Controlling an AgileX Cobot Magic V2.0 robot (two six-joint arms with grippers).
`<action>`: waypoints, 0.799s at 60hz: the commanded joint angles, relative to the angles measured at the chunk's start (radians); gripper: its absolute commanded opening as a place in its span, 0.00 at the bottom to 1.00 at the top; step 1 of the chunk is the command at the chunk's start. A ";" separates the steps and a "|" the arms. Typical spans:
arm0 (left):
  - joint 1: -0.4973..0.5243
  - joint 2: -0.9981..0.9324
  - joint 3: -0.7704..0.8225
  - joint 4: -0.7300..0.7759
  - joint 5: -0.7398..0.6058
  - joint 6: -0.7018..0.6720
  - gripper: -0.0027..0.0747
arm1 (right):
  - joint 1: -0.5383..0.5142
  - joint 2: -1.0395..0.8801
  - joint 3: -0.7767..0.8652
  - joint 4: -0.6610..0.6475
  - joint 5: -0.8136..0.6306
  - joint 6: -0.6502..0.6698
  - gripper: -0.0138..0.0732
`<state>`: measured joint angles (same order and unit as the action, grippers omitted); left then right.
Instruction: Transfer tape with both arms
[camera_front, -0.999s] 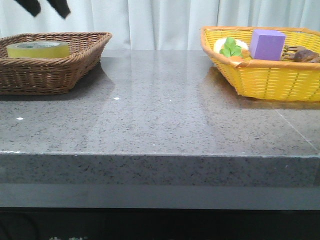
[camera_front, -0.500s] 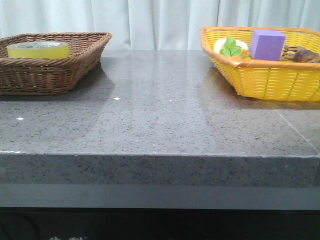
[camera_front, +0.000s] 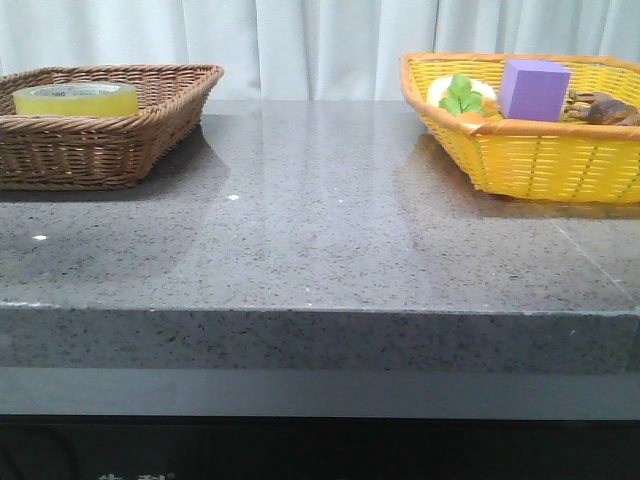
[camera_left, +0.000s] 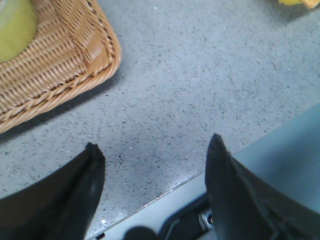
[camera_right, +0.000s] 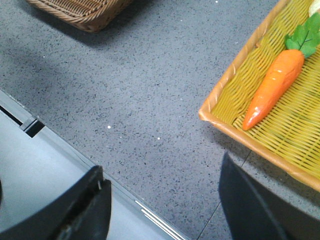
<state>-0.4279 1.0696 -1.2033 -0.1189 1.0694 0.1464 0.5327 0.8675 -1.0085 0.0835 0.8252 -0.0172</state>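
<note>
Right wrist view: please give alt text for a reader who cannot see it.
The open right gripper hangs over bare grey countertop, holding nothing. A toy carrot lies in the yellow basket on one side; a corner of the brown wicker basket shows on the other.

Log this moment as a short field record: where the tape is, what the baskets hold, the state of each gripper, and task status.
tape: wide roll of translucent yellow tape, lying flat in the brown wicker basket on the table's left
right basket: yellow woven basket holding a purple foam block, an orange toy carrot and a brown item I cannot identify
table: grey speckled stone top
left gripper: open, empty, above the table edge
right gripper: open, empty, beside the yellow basket
status: tape already released in the brown wicker basket
</note>
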 joint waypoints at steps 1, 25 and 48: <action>-0.007 -0.105 0.067 0.015 -0.161 -0.008 0.60 | -0.006 -0.003 -0.024 0.007 -0.055 0.004 0.72; -0.007 -0.384 0.329 0.016 -0.434 -0.008 0.60 | -0.006 -0.129 0.012 -0.017 -0.104 0.056 0.72; -0.007 -0.391 0.329 0.013 -0.454 -0.008 0.56 | -0.006 -0.185 0.077 -0.051 -0.181 0.055 0.70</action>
<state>-0.4279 0.6813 -0.8499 -0.0924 0.7032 0.1464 0.5327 0.6856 -0.9090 0.0470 0.7265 0.0371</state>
